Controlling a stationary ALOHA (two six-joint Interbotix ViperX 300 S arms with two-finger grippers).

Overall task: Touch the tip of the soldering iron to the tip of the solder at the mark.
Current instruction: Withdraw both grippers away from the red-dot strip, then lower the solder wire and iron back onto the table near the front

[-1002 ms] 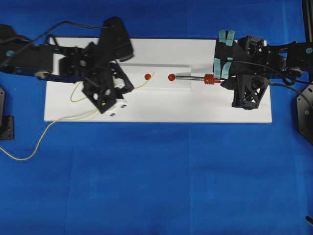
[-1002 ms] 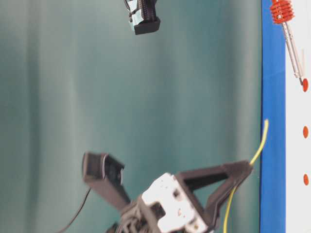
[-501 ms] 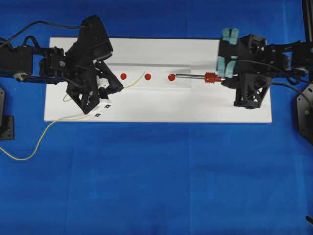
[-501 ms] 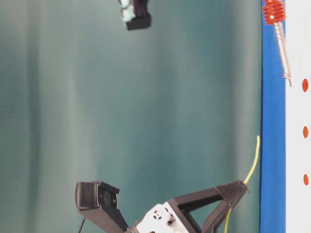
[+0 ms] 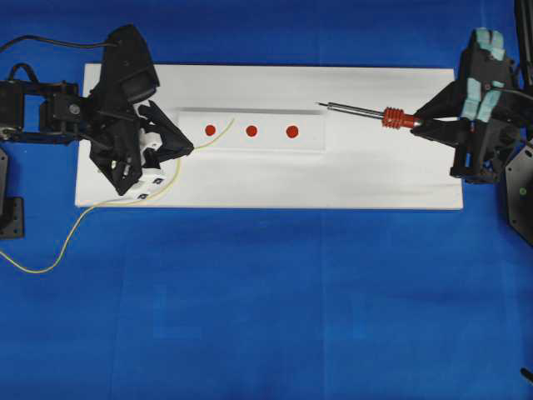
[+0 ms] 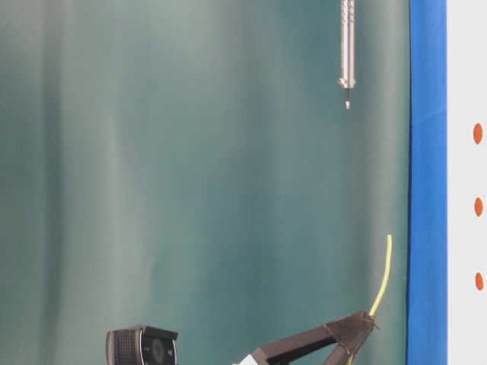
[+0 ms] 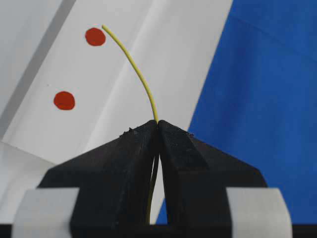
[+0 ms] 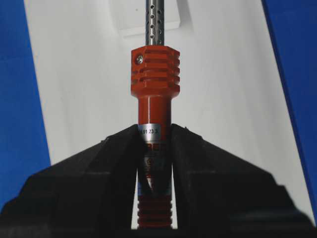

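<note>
The solder (image 7: 141, 79) is clamped in the left end effector (image 7: 158, 124), tip seen just beside the middle red dot on the white board (image 5: 266, 179), above the blue desk (image 5: 266, 300). The soldering iron (image 5: 366, 112) is clamped by its red-orange handle in the right end effector (image 8: 154, 131), well apart from the solder, tip pointed twd the dots.
</note>
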